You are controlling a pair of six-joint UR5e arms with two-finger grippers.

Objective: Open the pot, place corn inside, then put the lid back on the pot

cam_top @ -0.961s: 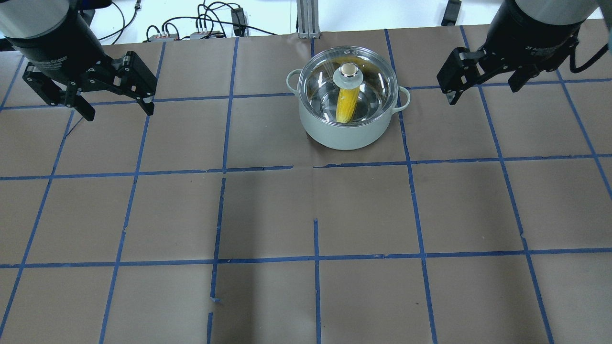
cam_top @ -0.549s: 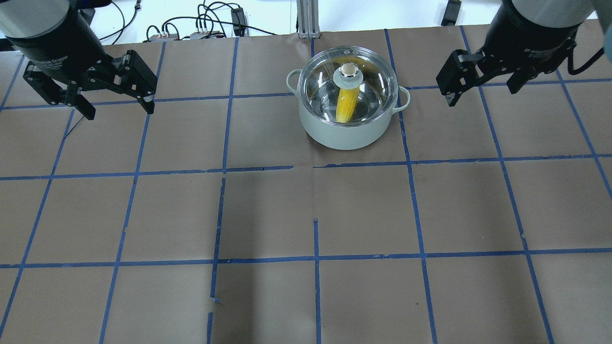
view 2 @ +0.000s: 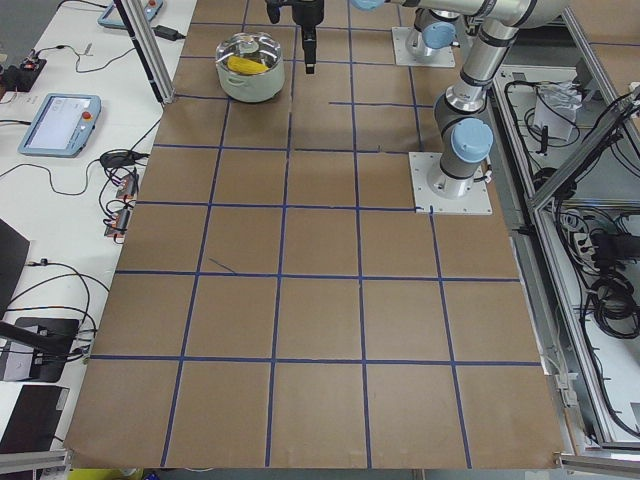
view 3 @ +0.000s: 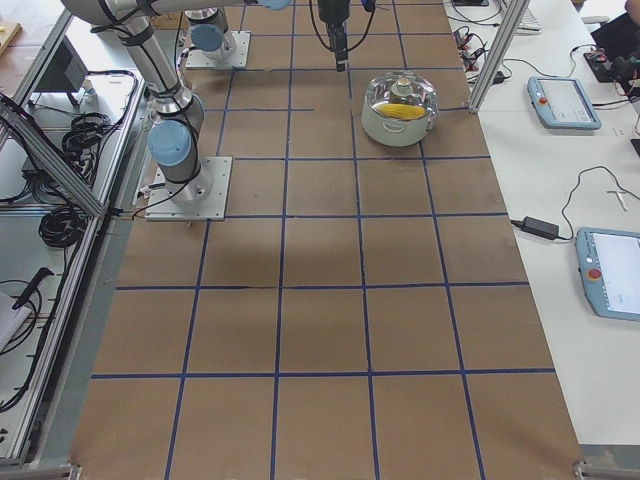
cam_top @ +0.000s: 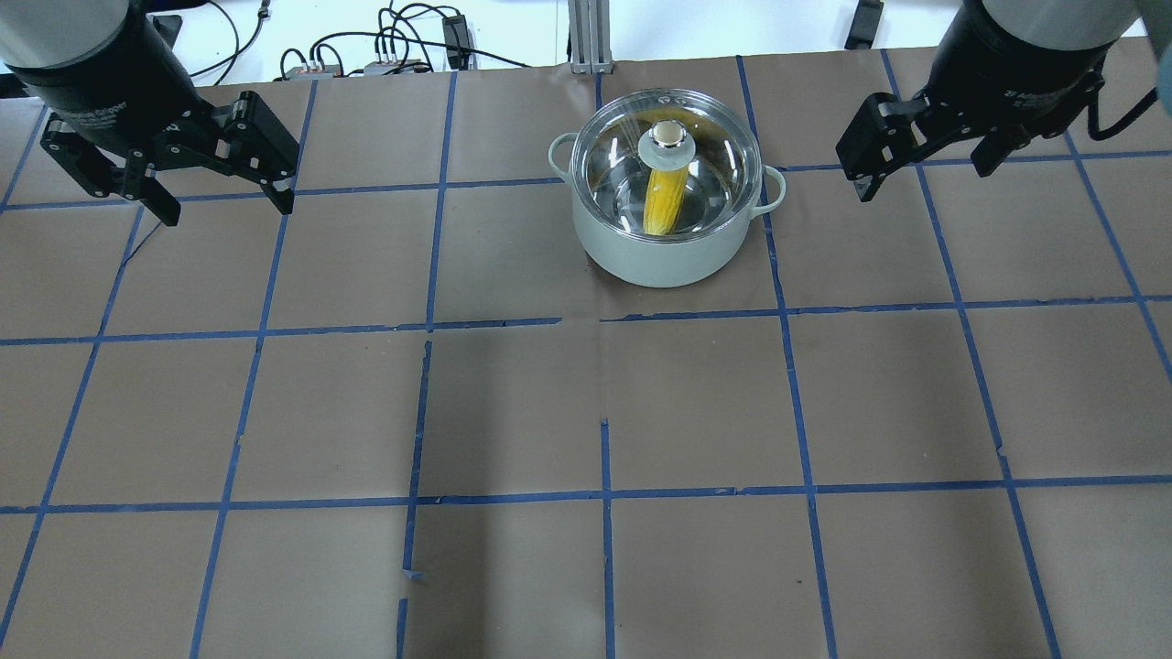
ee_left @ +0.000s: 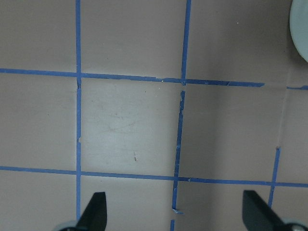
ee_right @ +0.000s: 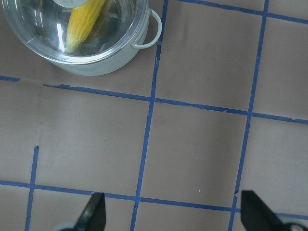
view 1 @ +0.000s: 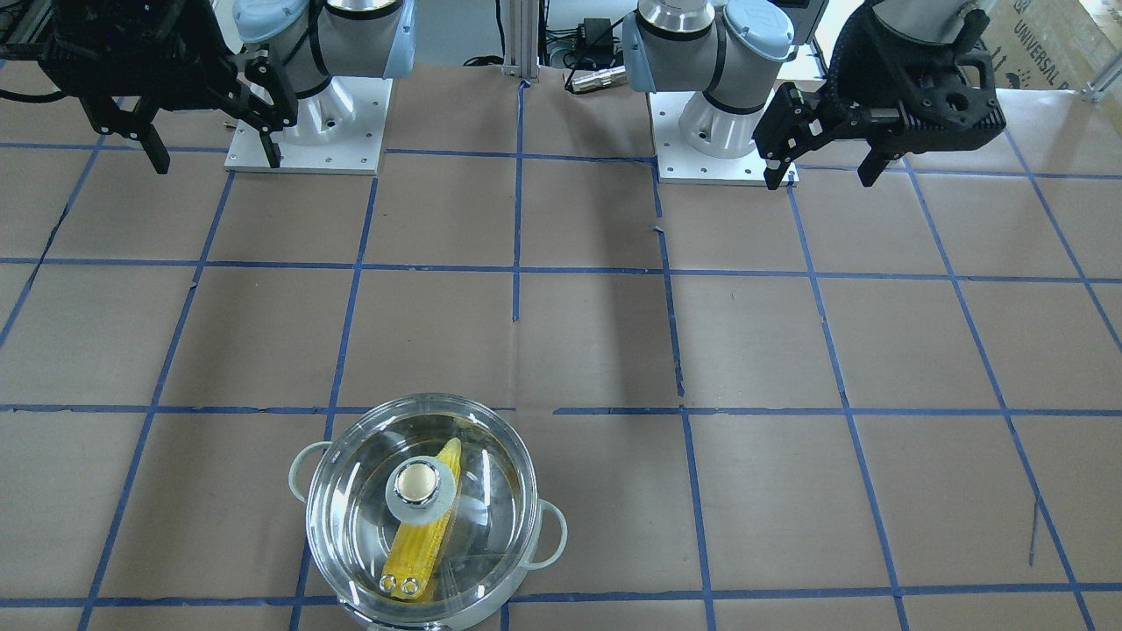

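Under the seated lid, the corn lay in the pot; left gripper and right gripper hung spread, empty, the task seemingly finished.

Two silver-grey arms with pale blue joint caps rise from square, screw-studded white base plates. Each ends in a black, angular two-finger tool: the left gripper and the right gripper, both with small white lettering on round black collars. A black cable loops off the right wrist.
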